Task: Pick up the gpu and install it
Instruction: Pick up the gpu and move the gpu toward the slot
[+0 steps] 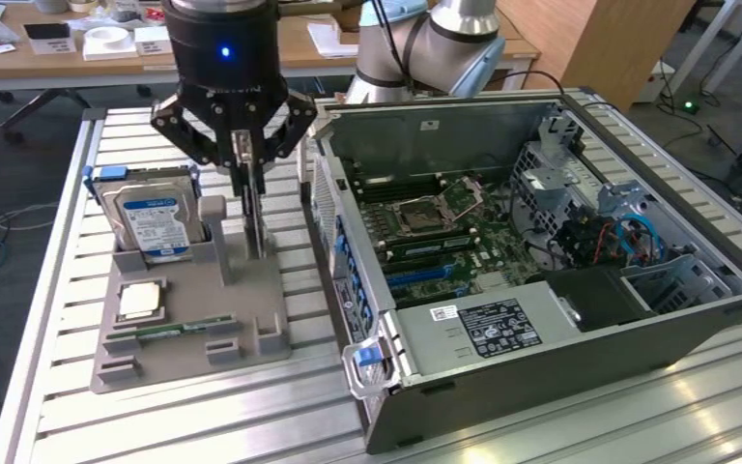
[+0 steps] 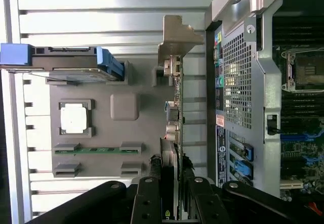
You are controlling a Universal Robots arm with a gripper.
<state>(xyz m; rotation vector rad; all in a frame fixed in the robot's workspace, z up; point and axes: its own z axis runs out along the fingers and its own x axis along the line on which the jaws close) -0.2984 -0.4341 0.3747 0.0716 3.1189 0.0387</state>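
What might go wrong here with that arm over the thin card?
The gpu is thin and hangs on edge in the gripper, so an off-centre grip may tilt or jam it. The hard drive stands close beside the gripper and might get bumped.

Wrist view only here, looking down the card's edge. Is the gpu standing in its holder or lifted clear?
Observer: The gpu hangs upright, lifted clear of the gray holder; the gripper is closed around its upper part.
Operator: What's beside it?
Observer: A hard drive, upright, its blue-and-white label facing the exterior camera.
Operator: Deeper inside the case?
Observer: At the exterior view's right, blue cables run by the drive cage.
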